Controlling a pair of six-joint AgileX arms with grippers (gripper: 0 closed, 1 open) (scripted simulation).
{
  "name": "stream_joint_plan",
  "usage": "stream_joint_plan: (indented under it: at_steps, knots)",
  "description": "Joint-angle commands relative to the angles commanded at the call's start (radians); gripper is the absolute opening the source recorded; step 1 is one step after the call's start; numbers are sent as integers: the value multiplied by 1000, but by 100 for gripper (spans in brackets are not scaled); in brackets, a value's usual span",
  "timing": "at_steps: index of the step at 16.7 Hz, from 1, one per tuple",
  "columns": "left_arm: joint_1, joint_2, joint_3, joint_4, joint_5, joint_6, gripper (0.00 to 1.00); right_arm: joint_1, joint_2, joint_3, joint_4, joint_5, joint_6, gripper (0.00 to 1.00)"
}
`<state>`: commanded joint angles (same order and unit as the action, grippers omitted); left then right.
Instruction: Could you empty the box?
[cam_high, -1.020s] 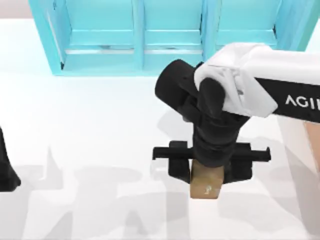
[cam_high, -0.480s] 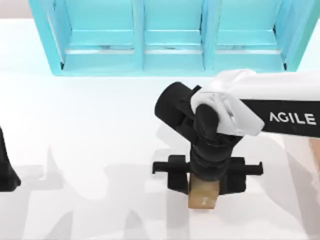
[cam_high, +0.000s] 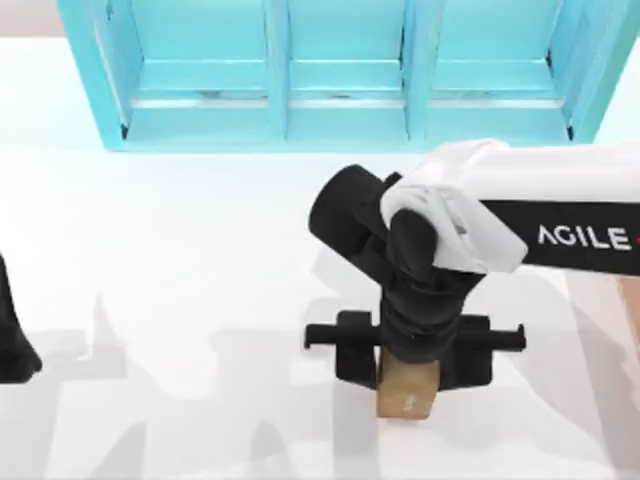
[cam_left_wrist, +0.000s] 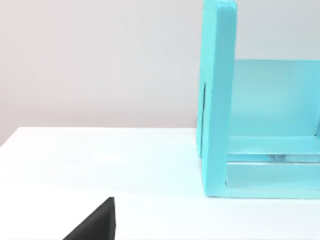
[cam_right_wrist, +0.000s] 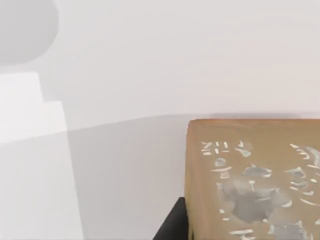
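My right gripper (cam_high: 408, 372) is shut on a small golden-brown cube (cam_high: 408, 398), with one black finger on each side of it, over the table's front middle. In the right wrist view the cube (cam_right_wrist: 250, 190) has a worn pale pattern on its face, and one black finger (cam_right_wrist: 172, 226) lies along its edge. A light-brown strip at the top view's right edge is the box (cam_high: 632, 330); its inside is out of view. My left arm (cam_high: 10, 340) is parked at the far left edge.
A turquoise three-bay shelf (cam_high: 340, 110) runs along the back of the white table (cam_high: 180, 260). In the left wrist view, the shelf's end wall (cam_left_wrist: 217, 100) is close by.
The right arm has moved a little toward the front. The cube moved with it toward the front edge. Almost nothing shifted in the last half second.
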<state>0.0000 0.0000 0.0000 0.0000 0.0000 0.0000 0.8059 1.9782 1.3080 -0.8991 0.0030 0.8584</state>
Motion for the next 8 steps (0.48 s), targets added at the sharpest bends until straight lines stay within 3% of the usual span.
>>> stream_joint_plan:
  at_steps: [6, 8]
  knots:
    - [0, 0, 0, 0, 0, 0, 100, 0, 0, 0, 0, 0, 0, 98]
    - [0, 0, 0, 0, 0, 0, 100, 0, 0, 0, 0, 0, 0, 100]
